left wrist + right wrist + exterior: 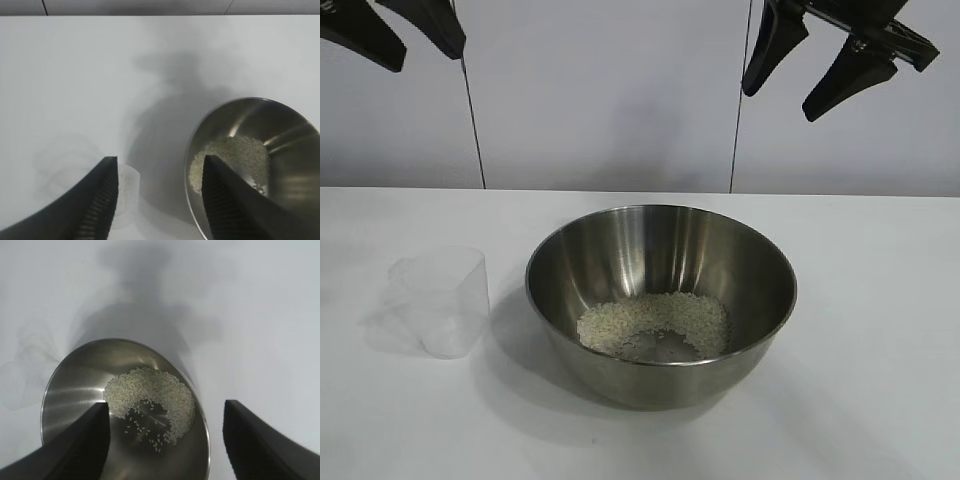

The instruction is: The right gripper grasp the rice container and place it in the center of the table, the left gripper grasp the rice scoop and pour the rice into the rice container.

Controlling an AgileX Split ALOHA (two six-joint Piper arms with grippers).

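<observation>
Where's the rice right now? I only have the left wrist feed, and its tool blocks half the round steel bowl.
Observer: The off-white rice lies in the round stainless-steel bowl, in a ring around a bare patch of the bottom.
Operator: And the scoop?
Observer: The small translucent plastic measuring cup stands upright on the white table, beside the bowl on the left arm's side, apart from it. It looks empty.
Operator: Where are the tools?
Observer: The left tool and the right tool both hang high above the table, fingers open, holding nothing.
</observation>
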